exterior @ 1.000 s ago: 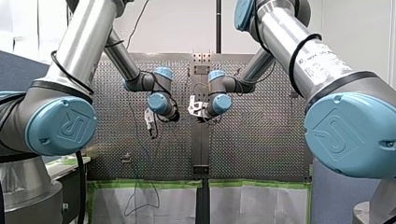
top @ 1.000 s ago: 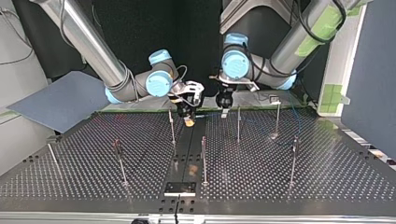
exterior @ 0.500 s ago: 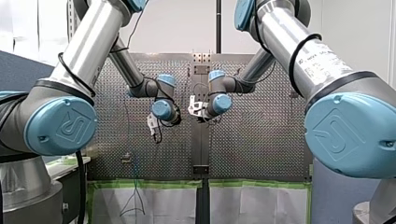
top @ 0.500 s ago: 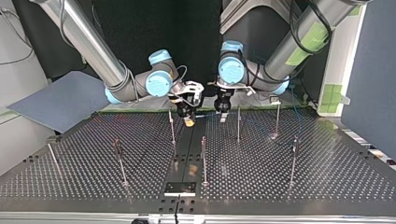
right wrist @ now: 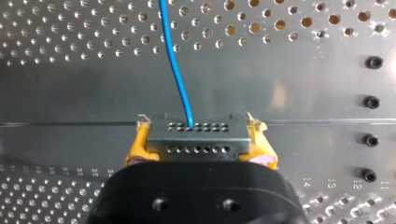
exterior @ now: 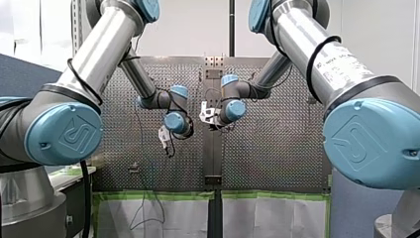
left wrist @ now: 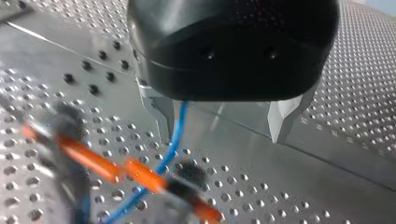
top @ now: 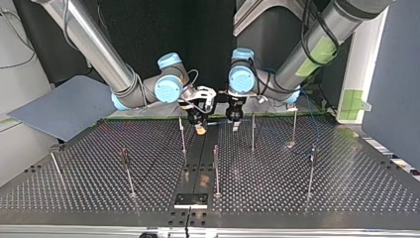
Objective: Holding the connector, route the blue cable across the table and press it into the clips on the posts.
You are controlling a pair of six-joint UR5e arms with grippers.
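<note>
connector [right wrist: 196,137]: small grey block, rigid, rows of pin holes on its face. right gripper [right wrist: 198,142] is clamped on its two short ends with the yellow pads [right wrist: 138,148], over the plain centre strip of the table [right wrist: 303,93]. it's the only stiff grab point and the grip looks square, so I'd call it secure

blue cable [right wrist: 175,60]: single thin wire out of one pin hole, running away over the perforated plate. light and floppy with no shape of its own, so it will only go where it's tensioned. it will probably slide through metal fingers unless pinched. don't yank, one wire at one pin is the weak spot

left gripper [left wrist: 222,128]: metal fingers [left wrist: 282,122] spread apart, nothing pinched. cable passes between them, close to one finger. best place to take hold is there, a short way off the connector, to guide it

top view: both grippers near each other at the back middle, posts [top: 252,131] close by, clips too small to make out
</note>
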